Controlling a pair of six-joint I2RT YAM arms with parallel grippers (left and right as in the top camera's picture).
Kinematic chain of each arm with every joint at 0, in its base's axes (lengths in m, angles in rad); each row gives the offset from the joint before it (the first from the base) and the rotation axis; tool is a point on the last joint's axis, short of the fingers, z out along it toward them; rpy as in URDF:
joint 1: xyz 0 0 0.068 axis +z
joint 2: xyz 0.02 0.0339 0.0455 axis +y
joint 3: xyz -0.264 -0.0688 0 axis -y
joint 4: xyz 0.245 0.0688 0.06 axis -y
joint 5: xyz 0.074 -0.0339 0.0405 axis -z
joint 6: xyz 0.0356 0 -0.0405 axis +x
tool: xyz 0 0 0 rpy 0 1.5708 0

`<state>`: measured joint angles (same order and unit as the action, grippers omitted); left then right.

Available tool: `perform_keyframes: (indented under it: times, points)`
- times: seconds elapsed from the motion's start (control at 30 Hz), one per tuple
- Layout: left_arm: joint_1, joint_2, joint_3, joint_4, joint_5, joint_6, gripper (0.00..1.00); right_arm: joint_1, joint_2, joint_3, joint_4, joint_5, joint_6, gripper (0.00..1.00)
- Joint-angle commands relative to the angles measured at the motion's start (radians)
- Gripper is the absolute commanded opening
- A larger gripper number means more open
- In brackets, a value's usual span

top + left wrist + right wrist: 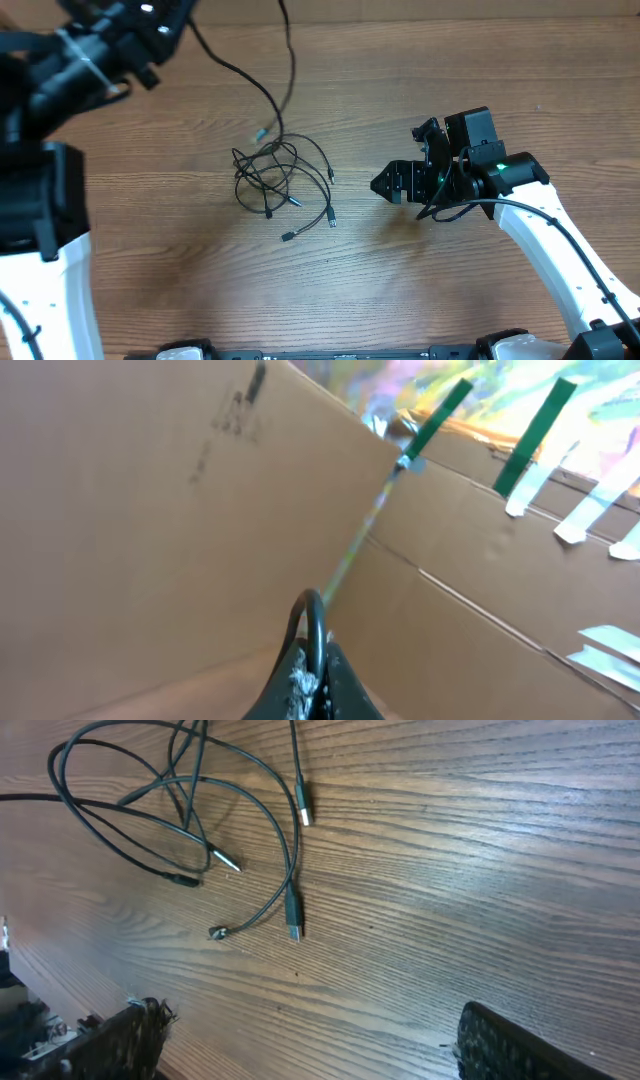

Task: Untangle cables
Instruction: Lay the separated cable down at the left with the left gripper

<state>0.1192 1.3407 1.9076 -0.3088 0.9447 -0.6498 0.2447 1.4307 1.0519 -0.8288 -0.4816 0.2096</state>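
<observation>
The cables [272,174] are thin black cords in a loose tangle at the table's middle, with small plug ends spread toward the front right. One cord [243,79] rises from the tangle toward my left gripper [172,18] at the far left. In the left wrist view that gripper [313,652] is shut on a black cable [312,615]. My right gripper [384,184] is open and empty, low over the wood to the right of the tangle. The right wrist view shows its fingers [310,1040] apart, with the cables [262,818] and plug ends ahead.
Another length of black cord [291,50] hangs with its plug end beside the tangle. A cardboard wall [150,530] with green and white tape strips fills the left wrist view. The wooden table [420,290] extends around the tangle.
</observation>
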Motion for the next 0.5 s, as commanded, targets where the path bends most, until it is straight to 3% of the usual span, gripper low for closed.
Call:
perform_keyframes:
  times: [0.0,0.17,0.3,0.47]
  points:
    - [0.085,0.045,0.162,-0.075,0.042,0.029,0.04,0.001,0.000,-0.005,0.005,0.010,0.003,0.91]
    - [0.170,0.130,0.302,-0.160,0.085,0.027,0.04,0.001,0.000,-0.005,0.003,0.010,0.003,0.91]
    - [0.330,0.210,0.441,-0.257,0.163,-0.004,0.04,0.001,0.000,-0.005,-0.007,0.010,0.003,0.91]
    - [0.432,0.224,0.467,-0.486,0.083,0.150,0.04,0.001,0.000,-0.005,0.007,0.010,0.003,0.91]
